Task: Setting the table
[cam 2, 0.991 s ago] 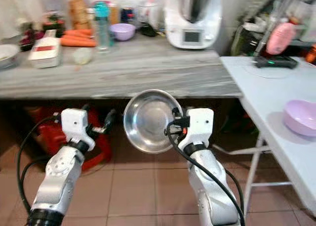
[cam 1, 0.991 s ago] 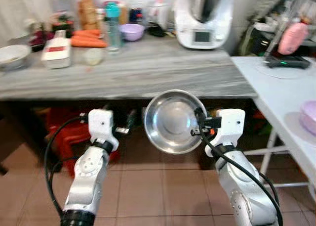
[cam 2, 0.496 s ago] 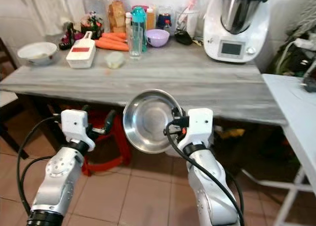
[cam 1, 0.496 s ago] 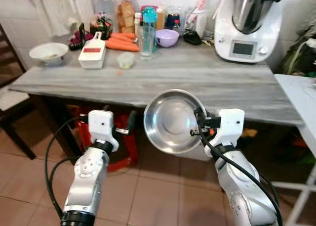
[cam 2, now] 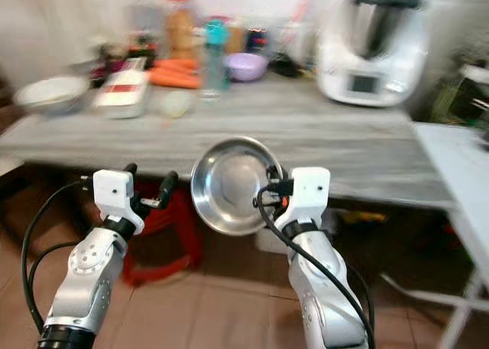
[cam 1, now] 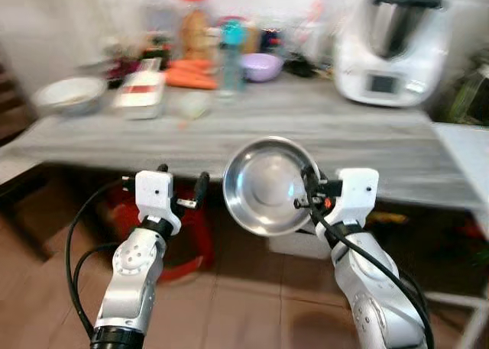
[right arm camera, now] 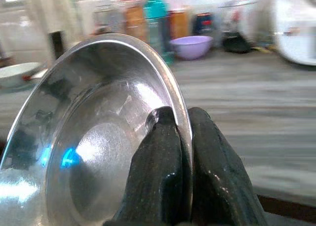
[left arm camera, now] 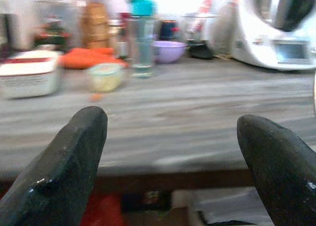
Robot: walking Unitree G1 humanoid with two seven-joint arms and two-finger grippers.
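Note:
A shiny steel bowl [cam 1: 266, 185] is held up in front of me, tilted with its hollow facing the camera. My right gripper [cam 1: 307, 190] is shut on its rim at the right side; the right wrist view shows both fingers [right arm camera: 163, 157] pinching the rim of the steel bowl [right arm camera: 89, 137]. My left gripper [cam 1: 183, 182] hangs open beside the bowl, apart from it, with nothing between its fingers [left arm camera: 64, 161]. Both are in front of a long grey table [cam 1: 321, 127].
On the table stand a white kitchen machine [cam 1: 390, 47], a purple bowl [cam 1: 262, 65], a teal-capped bottle [cam 1: 231, 55], carrots [cam 1: 187, 75], a white grater box [cam 1: 139, 93] and a pale bowl [cam 1: 70, 94]. A red stool [cam 1: 179, 234] sits under it. A white table [cam 2: 458, 166] lies right.
The whole picture has shifted and blurred, so the camera is moving. Both grippers and the steel bowl keep the same place relative to me.

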